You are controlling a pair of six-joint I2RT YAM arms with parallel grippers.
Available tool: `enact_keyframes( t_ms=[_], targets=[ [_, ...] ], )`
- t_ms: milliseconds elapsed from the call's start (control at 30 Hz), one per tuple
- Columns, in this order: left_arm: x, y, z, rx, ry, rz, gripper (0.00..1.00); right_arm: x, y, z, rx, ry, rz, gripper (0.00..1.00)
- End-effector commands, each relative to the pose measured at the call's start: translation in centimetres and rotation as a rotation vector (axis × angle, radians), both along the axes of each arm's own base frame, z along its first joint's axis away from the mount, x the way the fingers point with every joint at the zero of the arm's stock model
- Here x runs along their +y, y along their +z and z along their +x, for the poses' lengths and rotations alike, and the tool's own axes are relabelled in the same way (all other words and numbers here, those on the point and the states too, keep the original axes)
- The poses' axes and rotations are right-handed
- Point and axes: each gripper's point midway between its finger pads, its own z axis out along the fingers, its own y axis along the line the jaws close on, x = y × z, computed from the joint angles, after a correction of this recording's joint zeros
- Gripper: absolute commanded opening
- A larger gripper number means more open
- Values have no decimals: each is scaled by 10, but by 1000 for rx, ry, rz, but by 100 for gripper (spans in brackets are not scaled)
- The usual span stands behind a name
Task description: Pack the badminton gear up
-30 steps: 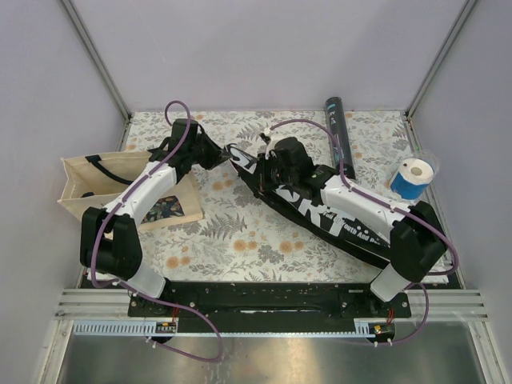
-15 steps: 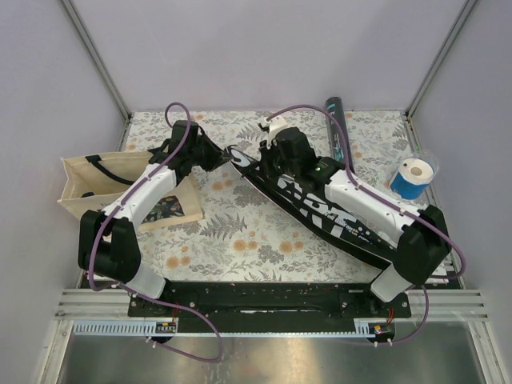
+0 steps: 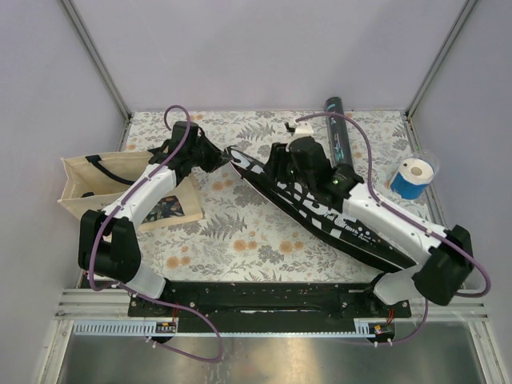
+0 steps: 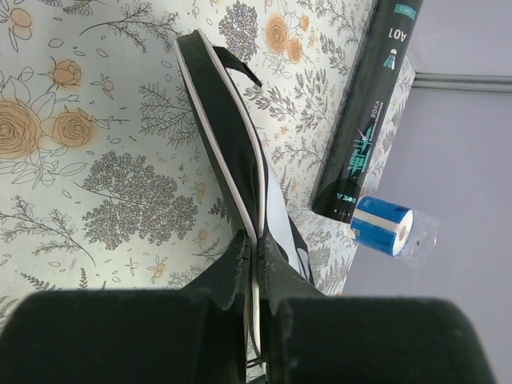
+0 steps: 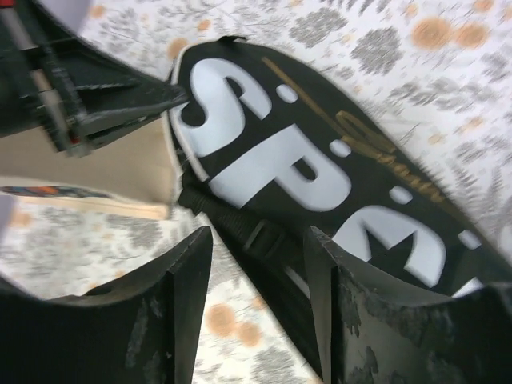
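While grey walls are ringing the floral counter, your left tool is pinching the cover, your right tool gaping wide.

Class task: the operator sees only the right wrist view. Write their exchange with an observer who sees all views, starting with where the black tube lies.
Operator: Where does it lie?
Observer: The black tube lies on the far side of the table, one end at its back edge.
Operator: What is beside it?
Observer: A blue and white roll sits to its right, not touching.
Operator: Is the other arm gripping anything?
Observer: Yes, the left pincer is shut on the edge of the cover.
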Motion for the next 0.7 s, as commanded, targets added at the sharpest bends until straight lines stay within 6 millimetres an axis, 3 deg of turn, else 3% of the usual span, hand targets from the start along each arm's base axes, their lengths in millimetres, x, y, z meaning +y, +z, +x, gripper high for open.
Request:
enact_keyframes(
  t_ms=[0,100,233,467,667],
  targets=[
    [-1,30,3,-49,41,-81,0,24,14,-29,70,-61,356,59],
    [-4,32,3,-30,50,-104,0,46,21,-43,13,-26,511,57],
    [-3,33,0,-2,63,-114,0,66,7,-56,-29,-24,551,55],
    [-10,35,-6,35,58,-178,0,86,-14,-41,-73,-63,599,50],
    [-13,40,-11,48,59,-216,0,89,-24,-24,-120,-140,647,47]
  ],
)
